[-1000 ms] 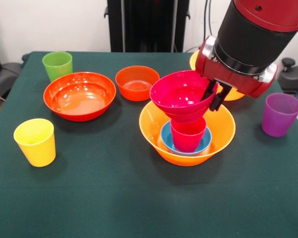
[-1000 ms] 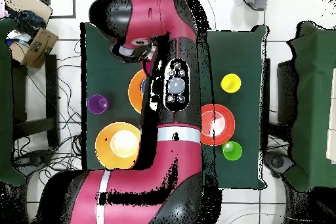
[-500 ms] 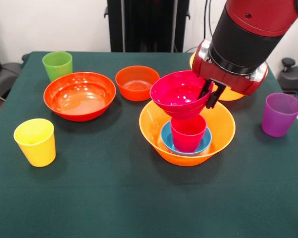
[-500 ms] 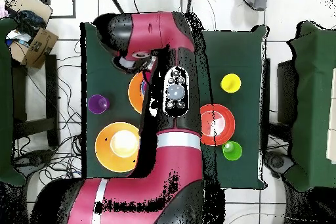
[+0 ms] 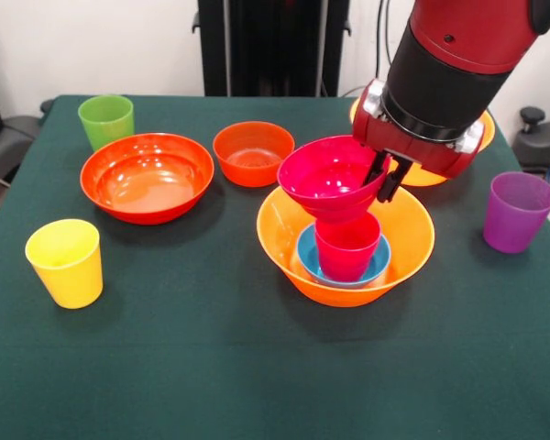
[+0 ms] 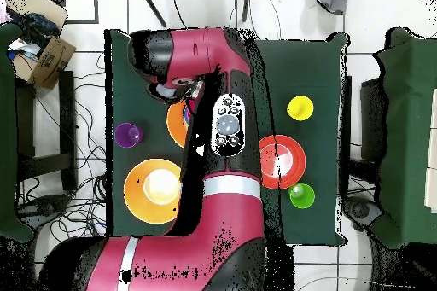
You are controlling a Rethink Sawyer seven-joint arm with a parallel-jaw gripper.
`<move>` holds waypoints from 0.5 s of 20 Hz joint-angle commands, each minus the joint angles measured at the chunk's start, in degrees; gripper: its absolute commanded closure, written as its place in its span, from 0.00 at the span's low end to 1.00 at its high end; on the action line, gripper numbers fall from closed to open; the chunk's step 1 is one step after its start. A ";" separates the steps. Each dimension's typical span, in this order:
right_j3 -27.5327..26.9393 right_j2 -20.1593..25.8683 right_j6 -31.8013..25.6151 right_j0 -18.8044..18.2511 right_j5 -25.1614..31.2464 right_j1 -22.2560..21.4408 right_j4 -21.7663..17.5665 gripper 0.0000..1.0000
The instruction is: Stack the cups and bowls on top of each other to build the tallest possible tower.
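My gripper (image 5: 383,183) is shut on the right rim of the small magenta bowl (image 5: 328,176) and holds it tilted in the air. Just below it the crimson-pink cup (image 5: 346,247) stands in the blue bowl (image 5: 310,261). Both sit inside a large orange bowl (image 5: 284,257), and together they form the tower. The magenta bowl's underside hangs close above the cup's mouth. In the overhead view the arm (image 6: 224,125) covers the gripper and all of the tower except slices of the orange bowl (image 6: 175,122) and of the blue and pink pieces in it.
The green cup (image 5: 106,119), the wide red-orange bowl (image 5: 147,176), the small red-orange bowl (image 5: 252,151) and the yellow cup (image 5: 66,261) stand to the left. On the right are the purple cup (image 5: 518,211) and, behind the arm, a second large orange bowl (image 5: 485,129).
The arm has shifted a little to the left. The held magenta bowl has sunk slightly toward the crimson-pink cup. The grip is unchanged.
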 commanded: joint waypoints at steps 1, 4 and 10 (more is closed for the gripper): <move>4.37 5.73 -11.66 0.40 -3.68 1.00 -3.46 1.00; 1.88 6.10 -11.90 0.45 -2.88 2.31 -3.65 1.00; 1.44 6.31 -11.84 0.62 -2.72 2.43 -3.69 1.00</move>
